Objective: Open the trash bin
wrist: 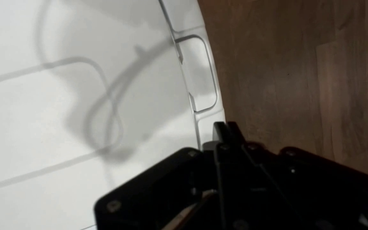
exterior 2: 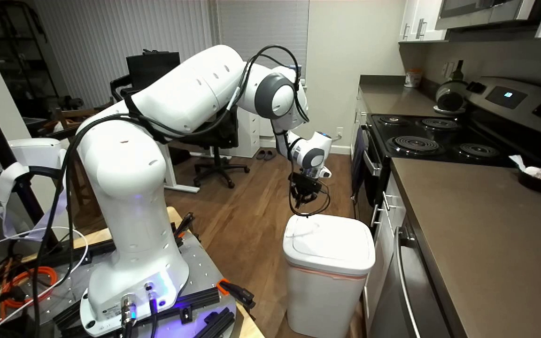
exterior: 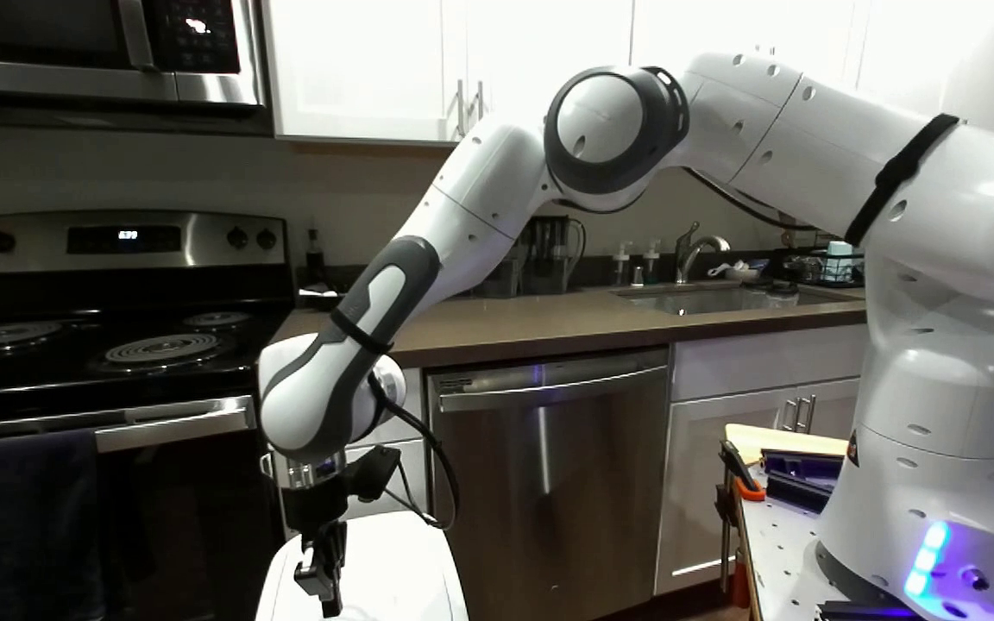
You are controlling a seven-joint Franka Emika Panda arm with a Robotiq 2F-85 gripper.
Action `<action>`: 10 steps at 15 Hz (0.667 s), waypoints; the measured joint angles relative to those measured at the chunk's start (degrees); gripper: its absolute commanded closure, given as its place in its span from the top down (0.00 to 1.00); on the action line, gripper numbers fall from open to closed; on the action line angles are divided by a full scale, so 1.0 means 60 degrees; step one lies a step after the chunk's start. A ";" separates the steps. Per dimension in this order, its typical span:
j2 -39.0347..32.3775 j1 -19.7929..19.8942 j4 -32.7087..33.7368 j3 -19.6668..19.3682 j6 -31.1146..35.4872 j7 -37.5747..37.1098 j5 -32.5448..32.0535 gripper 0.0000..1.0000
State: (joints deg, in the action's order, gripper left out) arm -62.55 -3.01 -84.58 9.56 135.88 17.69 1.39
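Hand point(wrist: 226, 126), narrow and holding nothing, at the edge of the lid point(exterior 2: 331, 241); the closed bin point(exterior 2: 324, 298) stands on the floor point(wrist: 299, 80) near the dishwasher point(exterior: 549, 483). You should centre over the tab point(wrist: 200, 74), which probably frees the lid, before pressing straight down.

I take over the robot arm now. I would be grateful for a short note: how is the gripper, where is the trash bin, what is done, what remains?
Gripper: shut, nothing visible in its grip, by the edge of the lid; whether it touches, I cannot tell.
Trash bin: upright on the floor, near the dishwasher; lid closed.
Done: gripper is at the lid; nothing opened.
Left: open the lid, perhaps by pressing the small panel in its edge.
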 measured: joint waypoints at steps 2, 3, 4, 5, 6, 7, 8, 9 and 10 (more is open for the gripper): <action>-0.0371 -0.0016 0.0396 0.0026 -0.0302 0.0005 0.0000 0.00; -0.0554 -0.0022 0.0586 0.0042 -0.0442 0.0013 0.0000 0.00; -0.0728 -0.0027 0.0762 0.0061 -0.0576 0.0023 0.0000 0.00; -0.0900 -0.0030 0.0931 0.0087 -0.0696 0.0028 0.0000 0.00; -0.1070 -0.0032 0.1096 0.0118 -0.0822 0.0033 0.0000 0.00; -0.1240 -0.0037 0.1259 0.0143 -0.0936 0.0034 0.0000 0.00; -0.1405 -0.0049 0.1416 0.0155 -0.1009 0.0034 0.0000 0.00; -0.1563 -0.0066 0.1563 0.0156 -0.1023 0.0034 0.0000 0.00; -0.1720 -0.0094 0.1707 0.0140 -0.1023 0.0034 0.0000 0.00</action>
State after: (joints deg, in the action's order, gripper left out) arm -72.87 -3.57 -74.34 10.40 129.75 17.89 1.39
